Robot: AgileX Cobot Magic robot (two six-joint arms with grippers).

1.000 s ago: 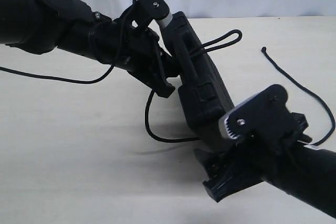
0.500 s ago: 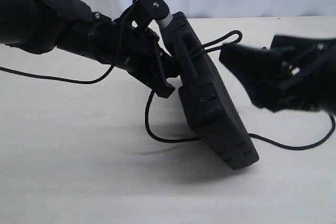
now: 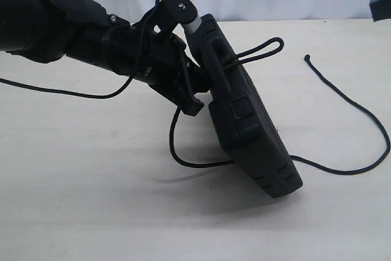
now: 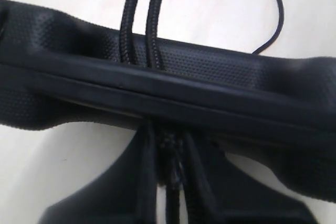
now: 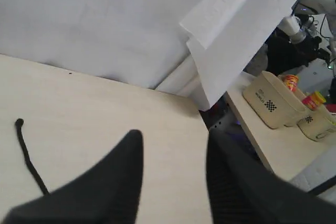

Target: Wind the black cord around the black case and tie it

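The flat, rectangular, matte black case (image 3: pixel 253 132) stands tilted. Its lower corner rests on the pale table (image 3: pixel 91 200), and its upper part leans against the left gripper (image 4: pixel 170 153). The long, thin, braided black cord (image 4: pixel 156 19) runs doubled across the case edge. A loop of it projects from the handle slot on the side away from that gripper. In the left wrist view the jaws stand nearly closed, pinching the doubled cord between them. More cord passes beneath the case and curves across the table to its knotted free end (image 3: pixel 307 58). The right gripper (image 5: pixel 173 145) sits at the far right, well apart from the case, with its jaws spread and empty.
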